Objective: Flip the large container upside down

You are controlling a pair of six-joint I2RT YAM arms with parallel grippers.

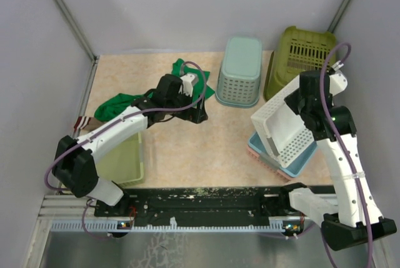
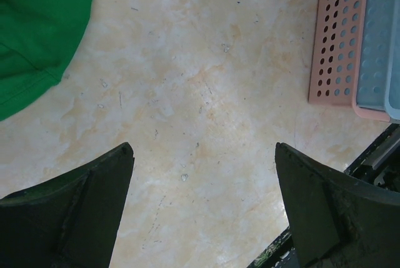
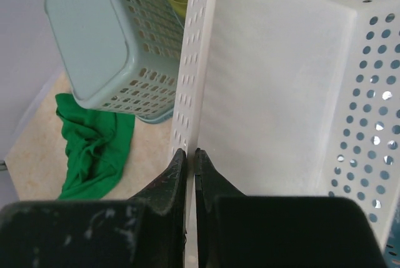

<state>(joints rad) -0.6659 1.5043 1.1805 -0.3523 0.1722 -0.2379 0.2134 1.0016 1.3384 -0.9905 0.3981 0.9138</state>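
Location, task item: the large container (image 1: pixel 302 52), an olive-green tub, sits at the back right corner of the desk (image 1: pixel 206 149). A slotted face is turned toward the overhead camera, but its exact pose cannot be told. No tool touches it.
State, right tool (image 3: pixel 190 153): pressed together on the thin side wall of a white perforated basket (image 1: pixel 281 127). The basket hangs tilted above a stacked pink tray (image 2: pixel 334 37) and blue tray (image 2: pixel 375 37).
State, left tool (image 2: pixel 203 199): spread wide and empty, above bare desk near the middle.
Risk, wrong item: the pinch is on the white perforated basket, not the tub. Turning that basket over would leave the task undone.
Risk, slip: the grip holds one edge only, with the basket's bulk off to one side. The wall could pivot or slide out, dropping the basket onto the stack below.
Risk, collision: the held basket hangs in front of the tub. A swing toward the back could strike the tub or the teal mesh basket (image 1: pixel 239 68).
Obstruction: the right tool probably has to set down its load before it can take the tub. The teal mesh basket, bottom up and just left of the tub, narrows the left arm's approach.
Surroundings: a green cloth (image 1: pixel 115 105) lies at the back left and a light-green tray (image 1: pixel 125 158) sits under the left arm. Both are well apart from the tub.
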